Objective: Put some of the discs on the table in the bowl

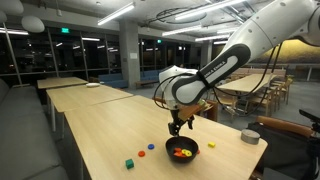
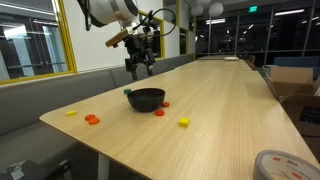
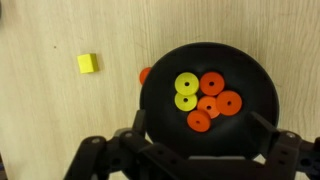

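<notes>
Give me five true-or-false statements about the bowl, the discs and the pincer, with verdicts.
1. The bowl holds both yellow discs and orange discs. True.
2. The pincer is clamped on a disc. False: it hangs open and empty above the bowl.
3. Every disc is in the bowl. False: an orange disc lies on the table beside the bowl's rim, and others lie farther off.
4. A small yellow block lies on the table outside the bowl. True.
5. The bowl is tipped on its side. False: it stands upright.
</notes>
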`<action>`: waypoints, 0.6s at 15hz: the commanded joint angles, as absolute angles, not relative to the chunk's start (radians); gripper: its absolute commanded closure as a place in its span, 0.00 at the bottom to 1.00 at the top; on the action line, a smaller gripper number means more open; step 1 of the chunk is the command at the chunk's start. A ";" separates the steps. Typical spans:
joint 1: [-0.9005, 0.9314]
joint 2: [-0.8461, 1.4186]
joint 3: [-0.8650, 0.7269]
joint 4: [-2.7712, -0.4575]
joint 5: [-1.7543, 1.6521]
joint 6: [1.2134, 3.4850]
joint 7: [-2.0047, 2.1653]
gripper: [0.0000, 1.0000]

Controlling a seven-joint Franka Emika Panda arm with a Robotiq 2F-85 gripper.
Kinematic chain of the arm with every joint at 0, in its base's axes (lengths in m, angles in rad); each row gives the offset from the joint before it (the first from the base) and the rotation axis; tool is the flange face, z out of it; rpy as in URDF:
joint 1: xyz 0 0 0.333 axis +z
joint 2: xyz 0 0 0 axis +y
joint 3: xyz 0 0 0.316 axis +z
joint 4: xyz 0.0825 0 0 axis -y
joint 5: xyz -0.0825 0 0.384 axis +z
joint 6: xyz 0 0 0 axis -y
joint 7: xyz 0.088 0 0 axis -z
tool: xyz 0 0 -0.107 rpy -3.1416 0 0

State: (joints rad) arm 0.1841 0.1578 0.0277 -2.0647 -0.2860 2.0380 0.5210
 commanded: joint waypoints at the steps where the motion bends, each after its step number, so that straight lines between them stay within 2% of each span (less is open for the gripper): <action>1: 0.160 -0.047 0.041 -2.145 -0.272 1.933 0.511 0.00; 9: 0.132 -0.480 0.063 -2.286 -0.099 1.699 0.340 0.00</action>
